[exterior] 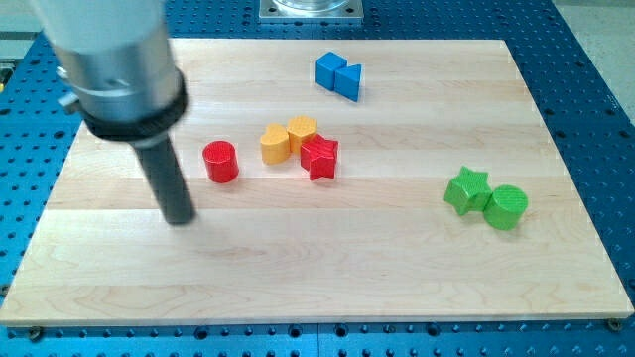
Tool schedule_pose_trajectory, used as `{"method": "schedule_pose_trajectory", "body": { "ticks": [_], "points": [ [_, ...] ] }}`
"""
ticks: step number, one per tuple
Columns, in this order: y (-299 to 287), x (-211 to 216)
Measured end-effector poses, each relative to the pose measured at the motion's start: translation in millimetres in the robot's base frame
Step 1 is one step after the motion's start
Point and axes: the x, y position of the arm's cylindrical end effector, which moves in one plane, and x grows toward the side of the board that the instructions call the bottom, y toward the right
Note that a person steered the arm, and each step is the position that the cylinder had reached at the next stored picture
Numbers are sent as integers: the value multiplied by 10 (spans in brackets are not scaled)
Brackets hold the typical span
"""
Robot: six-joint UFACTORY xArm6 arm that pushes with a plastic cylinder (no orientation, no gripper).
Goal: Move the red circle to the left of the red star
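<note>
1. Red circle, a short red cylinder block (pixel 220 161), stands on the pale wooden board (pixel 327 268) left of the board's middle, to the view's left of the red star-shaped block (pixel 319 157) and apart from it.
2. Between the two, and a little toward the view's top, sits a yellow pair: a yellow heart-like block (pixel 275 144) and a yellow rounded block (pixel 302 130), touching each other, the second also touching the red star.
3. My tip (pixel 180 220), the lower end of the straight dark rod, rests on the board near the red cylinder, to its left and toward the view's bottom, not touching it. I have no jaws, so there is nothing open, closed or holding.
4. Toward the view's top, a blue cube block (pixel 328 69) and a blue triangular block (pixel 348 80) sit side by side, touching.
5. At the view's right, a green star-shaped block (pixel 466 190) touches a green cylinder block (pixel 507 206).
6. Around the board lies a blue perforated table surface (pixel 595 99).
</note>
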Motion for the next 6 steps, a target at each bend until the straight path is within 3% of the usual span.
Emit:
{"method": "schedule_pose_trajectory", "body": {
  "ticks": [2,3,4,5,6],
  "points": [
    [104,-486],
    [667,-497],
    [792,-497],
    [353,-732],
    [733,-1016]
  ]
}}
